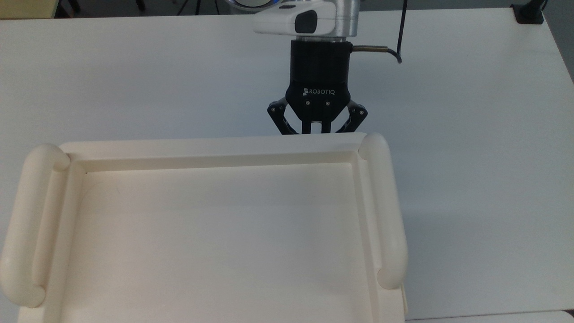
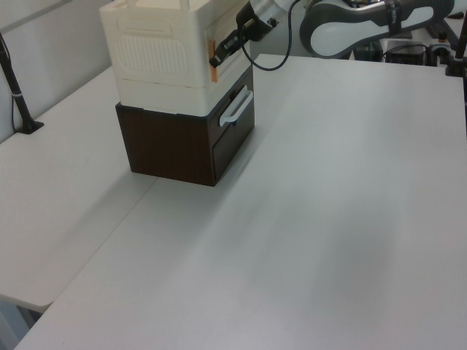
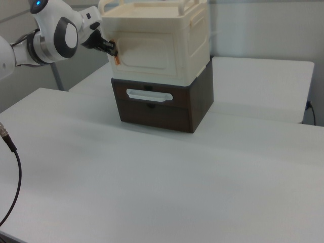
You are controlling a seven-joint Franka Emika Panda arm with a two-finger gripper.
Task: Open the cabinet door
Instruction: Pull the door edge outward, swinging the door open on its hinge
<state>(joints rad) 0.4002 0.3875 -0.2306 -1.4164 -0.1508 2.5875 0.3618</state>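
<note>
A robotics lab bench

You're looking at a lab setup: a wide, plain white surface (image 2: 328, 204) made of tables pushed together, a white robot arm (image 3: 53, 38) with a trailing black cable (image 3: 12, 172), and a black clamp-mounted pole (image 2: 18, 98) at the edge. A cabinet (image 3: 157, 76) stands on a drawer unit as a test prop.

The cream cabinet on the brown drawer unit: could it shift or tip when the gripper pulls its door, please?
Probably shift rather than tip. The cream cabinet looks like light plastic and merely rests on the brown drawer unit. The gripper pulls at the orange tab about halfway up its front, so sliding seems likelier.
</note>
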